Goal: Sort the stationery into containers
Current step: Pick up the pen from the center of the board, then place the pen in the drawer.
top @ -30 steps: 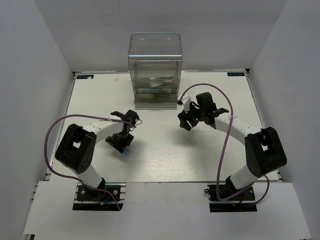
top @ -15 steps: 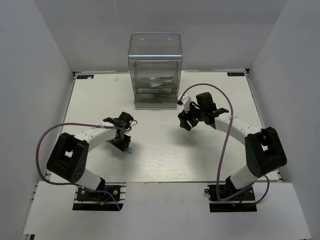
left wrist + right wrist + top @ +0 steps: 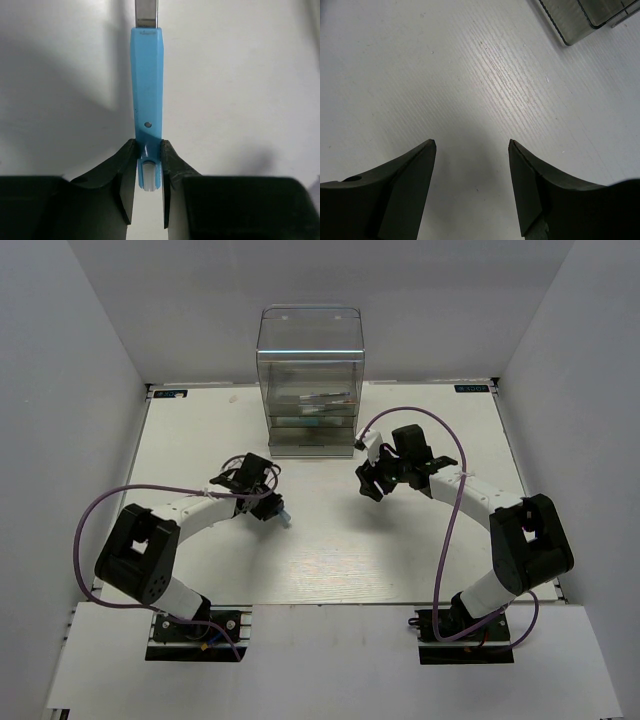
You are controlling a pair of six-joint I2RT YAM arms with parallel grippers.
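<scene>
Left wrist view: the left gripper [image 3: 148, 185] has its jaws drawn narrow and clamped on the near end of a light-blue craft knife. The barrel projects straight ahead from the fingertips. A white plug shows at the gripped end, and a grey section at the far end is cut off by the frame edge. A shadow falls on the table [image 3: 330, 560] to the left of the barrel. This suggests the knife is raised, but clearance cannot be confirmed.

Top external view: the knife sits left of table centre, near the clear drawer cabinet [image 3: 311, 380] and in front of it. Thin pieces show inside the drawers. Whether any drawer is open cannot be told.

Right gripper [image 3: 472, 150]: jaws wide, nothing between them, above bare table near the cabinet's front right corner.

Handling, by judgement:
- Weight: light. Moderate clamping force should suffice.
- Stiffness: rigid plastic. It will not bend or sag.
- Surface: smooth and faceted. Expect it to slip or rotate under a light grip.
- Fragility: low.
- Grip point: the present hold is at one extreme end, so the barrel can swing about the fingertips. A hold across opposite flats near mid-barrel would be steadier.
- Placement: keep the barrel level with the drawer opening and release it low.
</scene>
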